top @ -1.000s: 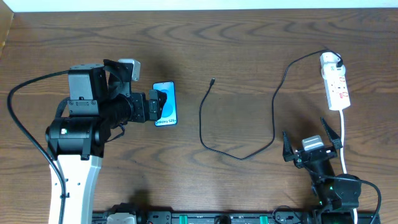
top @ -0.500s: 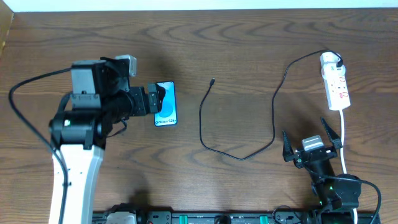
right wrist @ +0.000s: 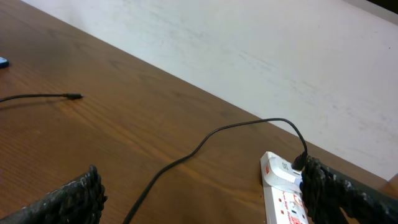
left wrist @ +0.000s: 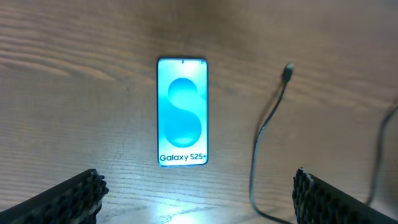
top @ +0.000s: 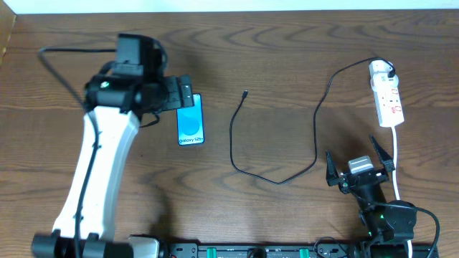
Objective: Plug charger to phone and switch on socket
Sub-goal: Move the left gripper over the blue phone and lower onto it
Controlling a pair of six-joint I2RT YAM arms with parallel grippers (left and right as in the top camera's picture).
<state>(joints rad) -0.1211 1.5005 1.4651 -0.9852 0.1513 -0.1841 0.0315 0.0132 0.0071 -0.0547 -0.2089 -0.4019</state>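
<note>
The phone (top: 190, 120) lies flat on the wooden table, blue screen up, showing "Galaxy S25+" (left wrist: 182, 112). My left gripper (top: 182, 94) hovers open just beyond the phone's far left corner; its fingers (left wrist: 68, 199) frame the bottom of the left wrist view with nothing between them. The charger (top: 233, 140), a thin black cable, snakes across the middle of the table. Its small tip (top: 246, 92) (left wrist: 289, 70) lies free to the right of the phone, and its black plug (top: 389, 72) (right wrist: 300, 163) sits in the socket (top: 386, 100) (right wrist: 283, 196). My right gripper (top: 359, 169) stands open near the front, short of the socket.
The socket's thick white cord (top: 396, 161) runs toward the front edge past my right gripper. A white wall (right wrist: 249, 50) borders the table's far side. My left arm (top: 100, 165) stretches from the front left across the table.
My left arm has dipped and swung toward the far side, taking its gripper off the phone's left edge, so the whole phone now shows. The right arm has not moved.
</note>
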